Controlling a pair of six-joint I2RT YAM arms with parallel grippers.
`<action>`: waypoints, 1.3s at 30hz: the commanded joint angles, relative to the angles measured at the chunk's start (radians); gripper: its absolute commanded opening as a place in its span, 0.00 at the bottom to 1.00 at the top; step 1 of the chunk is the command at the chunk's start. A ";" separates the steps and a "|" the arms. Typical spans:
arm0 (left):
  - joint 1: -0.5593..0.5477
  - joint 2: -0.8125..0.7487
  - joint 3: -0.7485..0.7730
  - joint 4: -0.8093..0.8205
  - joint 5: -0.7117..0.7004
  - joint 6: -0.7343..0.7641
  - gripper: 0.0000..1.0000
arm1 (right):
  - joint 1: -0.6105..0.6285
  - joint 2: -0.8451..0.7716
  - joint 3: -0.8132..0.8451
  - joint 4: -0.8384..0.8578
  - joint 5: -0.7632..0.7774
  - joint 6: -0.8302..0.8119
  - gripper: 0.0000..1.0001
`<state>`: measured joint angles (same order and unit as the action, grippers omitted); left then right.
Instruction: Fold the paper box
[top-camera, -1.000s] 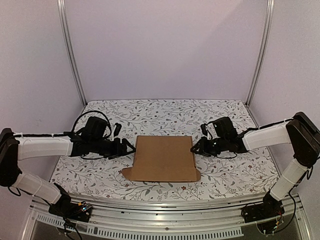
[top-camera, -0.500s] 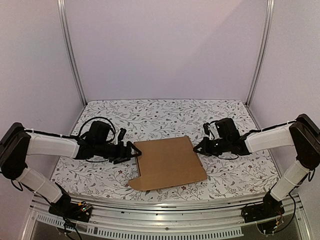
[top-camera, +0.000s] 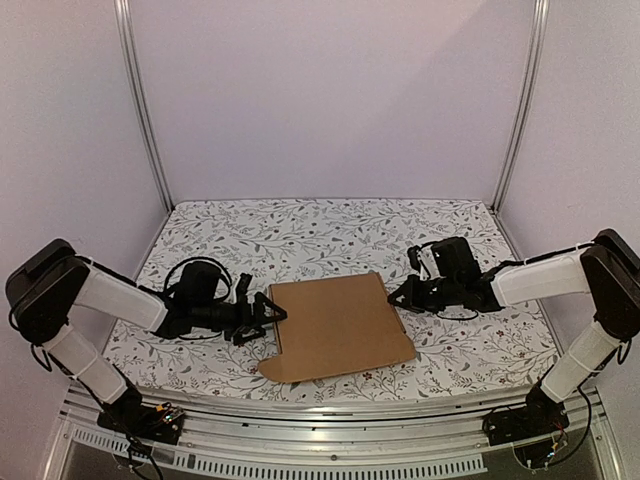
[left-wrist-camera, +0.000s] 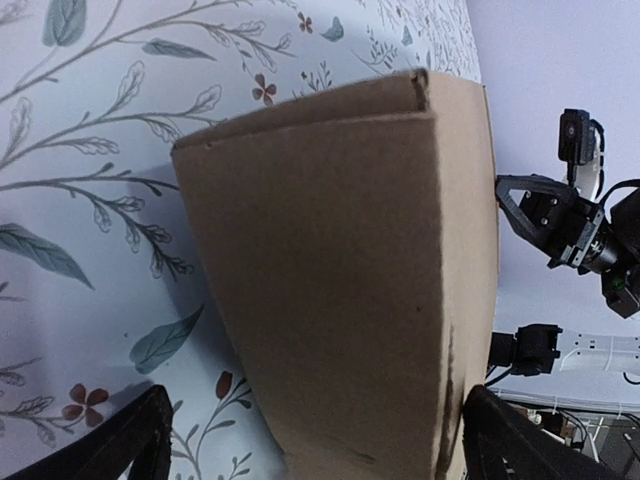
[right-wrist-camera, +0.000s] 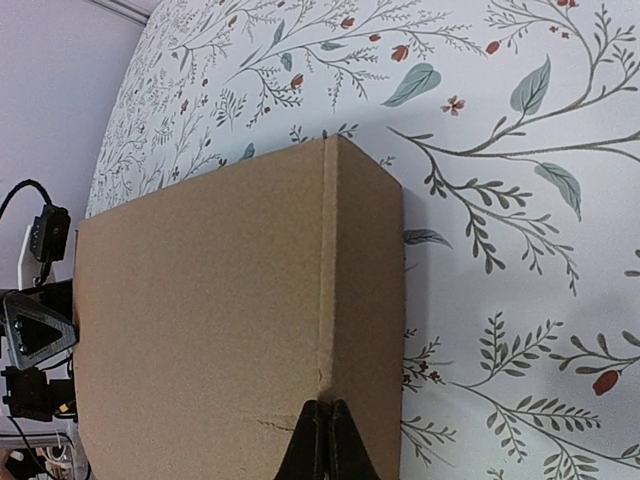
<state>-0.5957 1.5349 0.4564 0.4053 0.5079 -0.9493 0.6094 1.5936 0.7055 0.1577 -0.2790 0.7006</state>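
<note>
Paper box (top-camera: 340, 325): swung askew within last second. Left gripper (top-camera: 268, 316) opened wide at its left edge; right gripper (top-camera: 400, 297) clenched, tips against right edge. Folding well under way.

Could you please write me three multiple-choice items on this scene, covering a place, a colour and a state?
1. The paper box lies: A) between the left gripper and right gripper; B) against the back wall; C) atop an arm.
2. Its colour: A) white; B) brown; C) blue.
3. The left gripper's jaws stand: A) shut; B) open; C) out of view.
Answers: 1A, both flank it on the table; 2B, plain brown cardboard; 3B, its fingers sit wide apart in the left wrist view.
</note>
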 joint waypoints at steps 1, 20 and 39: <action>-0.014 0.059 -0.019 0.205 0.020 -0.078 0.99 | -0.001 0.013 -0.059 -0.149 0.057 -0.019 0.00; -0.038 0.219 -0.057 0.643 0.081 -0.284 0.89 | -0.002 0.006 -0.066 -0.152 0.046 -0.018 0.00; -0.037 0.203 -0.050 0.715 0.121 -0.339 0.52 | -0.002 -0.029 -0.054 -0.156 0.040 -0.022 0.00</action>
<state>-0.6182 1.7546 0.4038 1.0542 0.5922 -1.2892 0.6037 1.5631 0.6849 0.1375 -0.2630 0.6941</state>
